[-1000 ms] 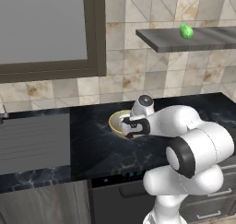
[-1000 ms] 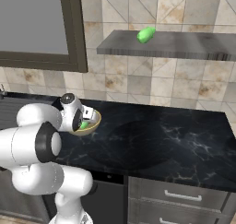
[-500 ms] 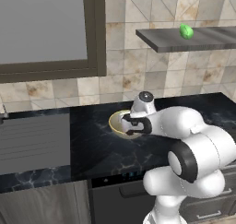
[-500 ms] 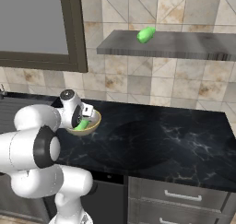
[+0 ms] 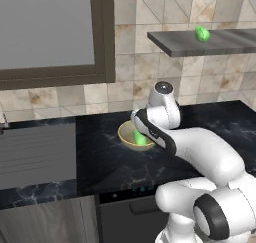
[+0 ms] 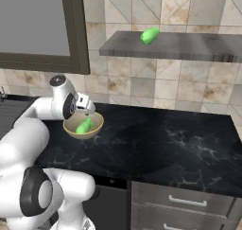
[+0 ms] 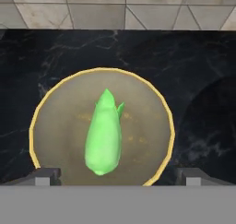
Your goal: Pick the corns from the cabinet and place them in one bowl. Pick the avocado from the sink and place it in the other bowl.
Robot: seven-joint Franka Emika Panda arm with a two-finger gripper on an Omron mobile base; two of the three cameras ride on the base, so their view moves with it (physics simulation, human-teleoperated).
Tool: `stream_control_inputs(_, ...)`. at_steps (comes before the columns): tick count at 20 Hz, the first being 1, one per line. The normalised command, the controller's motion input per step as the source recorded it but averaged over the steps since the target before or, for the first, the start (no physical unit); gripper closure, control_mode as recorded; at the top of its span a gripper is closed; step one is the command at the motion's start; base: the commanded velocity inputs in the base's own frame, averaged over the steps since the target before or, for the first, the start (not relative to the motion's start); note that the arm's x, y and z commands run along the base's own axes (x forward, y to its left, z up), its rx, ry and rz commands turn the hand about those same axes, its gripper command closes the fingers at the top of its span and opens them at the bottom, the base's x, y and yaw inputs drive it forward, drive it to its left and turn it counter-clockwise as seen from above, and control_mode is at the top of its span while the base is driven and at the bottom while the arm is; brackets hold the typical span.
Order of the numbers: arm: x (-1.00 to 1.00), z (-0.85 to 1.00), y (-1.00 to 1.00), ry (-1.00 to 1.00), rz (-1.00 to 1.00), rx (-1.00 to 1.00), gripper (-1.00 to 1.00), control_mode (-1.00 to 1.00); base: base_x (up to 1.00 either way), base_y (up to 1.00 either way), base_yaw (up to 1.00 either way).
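Observation:
One corn (image 7: 104,135) lies free in the pale yellow-tan bowl (image 7: 170,126) on the black counter, also seen as corn (image 5: 140,138) in bowl (image 5: 125,137) and corn (image 6: 84,126) in bowl (image 6: 96,128). My gripper (image 7: 118,176) hovers just above that bowl, open, its fingertips (image 7: 46,174) spread wider than the corn and touching nothing. The second corn (image 5: 202,34) (image 6: 150,35) rests on the cabinet shelf (image 5: 225,42) (image 6: 189,47) up to the right. The sink (image 5: 35,152) is at the left. The avocado and the other bowl are out of view.
A dark-framed grey window panel (image 5: 50,32) hangs above the sink. The black marble counter (image 6: 165,144) stretches to the right of the bowl, with grey drawers (image 6: 189,203) below its front edge. Tiled wall stands behind.
The jaws have spread wide and let go of the corn, which now lies loose in the yellow-tan bowl. The hand has stayed over the bowl.

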Motion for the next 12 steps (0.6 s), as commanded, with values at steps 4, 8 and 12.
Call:
stream_control_inputs(4,-0.55,0.61,-0.10,0.00,-0.02,-0.01,-1.00,-1.00,0.00,0.00,0.00)
stream_control_inputs(8,-0.35,0.44,-0.20,0.00,0.00,-0.04,-1.00,-1.00,0.00,0.00,0.00)
stream_control_inputs(12,-0.43,0.46,-0.31,0.03,-0.01,0.00,-1.00,-1.00,0.00,0.00,0.00)
